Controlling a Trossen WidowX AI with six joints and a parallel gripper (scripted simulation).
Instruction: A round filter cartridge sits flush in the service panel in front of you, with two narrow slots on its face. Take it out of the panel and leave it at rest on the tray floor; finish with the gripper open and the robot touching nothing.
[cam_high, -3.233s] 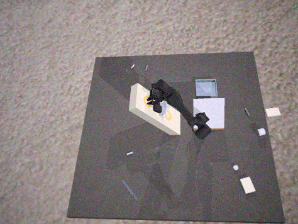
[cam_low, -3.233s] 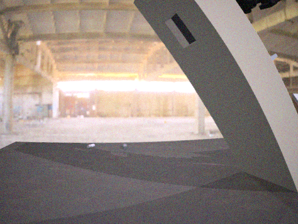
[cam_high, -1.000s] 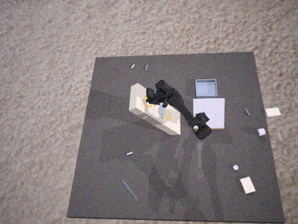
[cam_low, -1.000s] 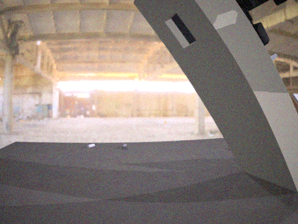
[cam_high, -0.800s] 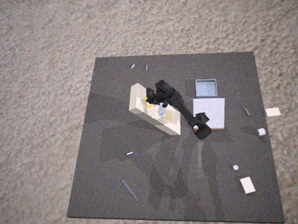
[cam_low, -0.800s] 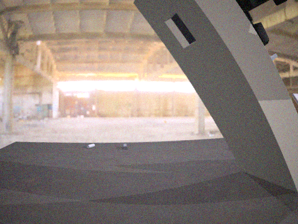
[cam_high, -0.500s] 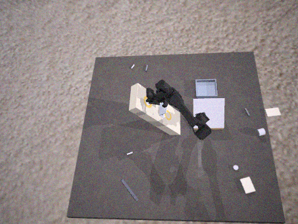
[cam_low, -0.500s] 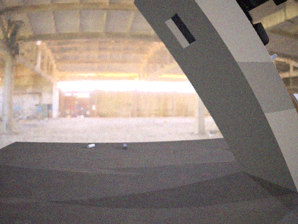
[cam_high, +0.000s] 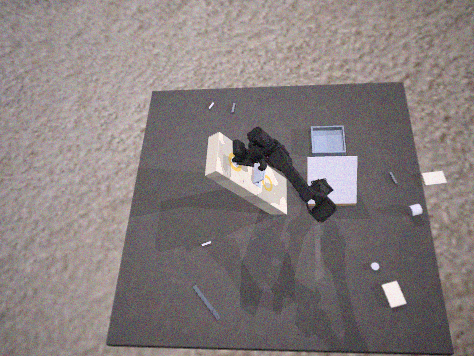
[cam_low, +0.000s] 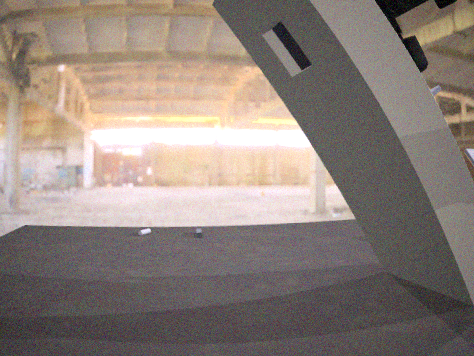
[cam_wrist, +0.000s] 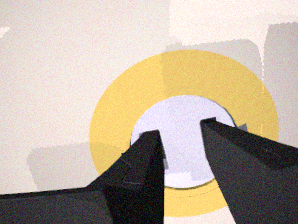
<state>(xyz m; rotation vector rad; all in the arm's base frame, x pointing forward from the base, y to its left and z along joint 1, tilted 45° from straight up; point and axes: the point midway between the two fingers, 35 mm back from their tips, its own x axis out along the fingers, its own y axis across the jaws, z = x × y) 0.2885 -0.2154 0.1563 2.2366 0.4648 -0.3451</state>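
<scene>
The service panel is a thick cream block, standing left of the arm in the top view. In the wrist view the round pale filter cartridge sits inside a yellow ring on its face. A thin dark edge line shows at its lower and right rim, and a small grey tab at its right. My gripper is shut on the cartridge, its two fingertips in at the slots, which they mostly hide. How far the cartridge stands out is unclear. The blue tray is empty, behind and right of the panel.
A pale knob-like block stands on the panel near a second yellow ring. A white board lies in front of the tray, beside the arm's base. Small loose bits, a grey bar and a white card are scattered on the dark table.
</scene>
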